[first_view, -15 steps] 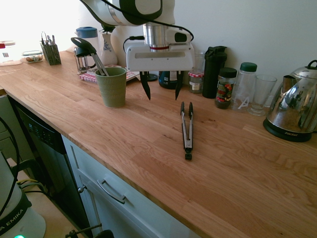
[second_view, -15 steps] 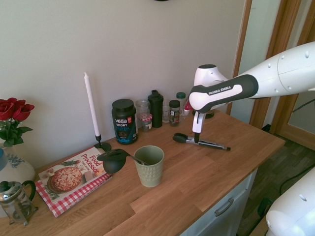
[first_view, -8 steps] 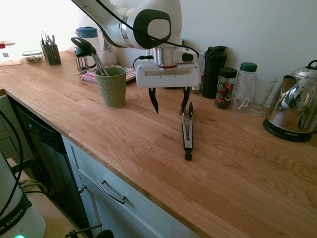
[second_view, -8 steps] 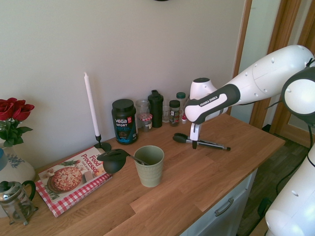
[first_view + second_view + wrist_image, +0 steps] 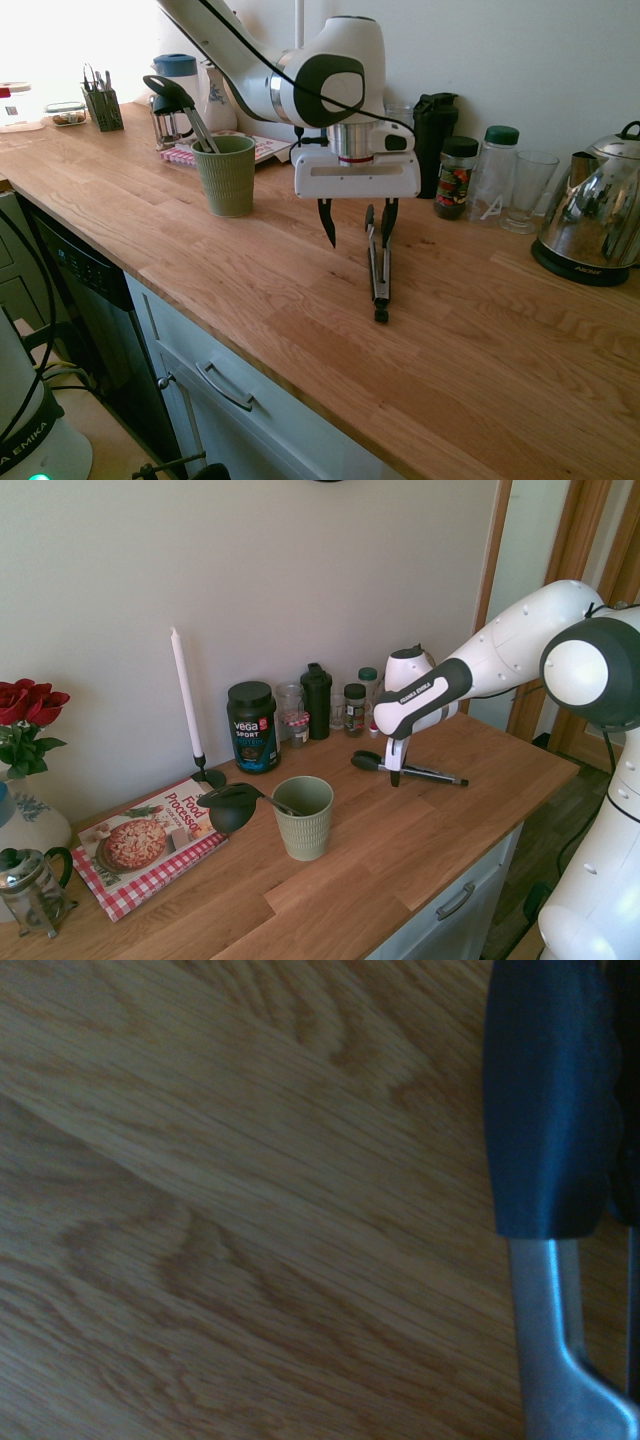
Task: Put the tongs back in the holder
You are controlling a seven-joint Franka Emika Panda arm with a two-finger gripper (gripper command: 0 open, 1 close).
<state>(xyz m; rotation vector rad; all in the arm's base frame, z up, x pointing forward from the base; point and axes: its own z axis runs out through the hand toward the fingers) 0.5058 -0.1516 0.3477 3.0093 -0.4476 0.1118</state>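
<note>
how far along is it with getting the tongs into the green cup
Nothing is done yet: the tongs lie flat on the counter, apart from the holder. In hand: the open pincer points down over the tongs' black-tipped end, one finger at each side. Left: close, lift, carry to the holder beside the black ladle, and drop them in.
</note>
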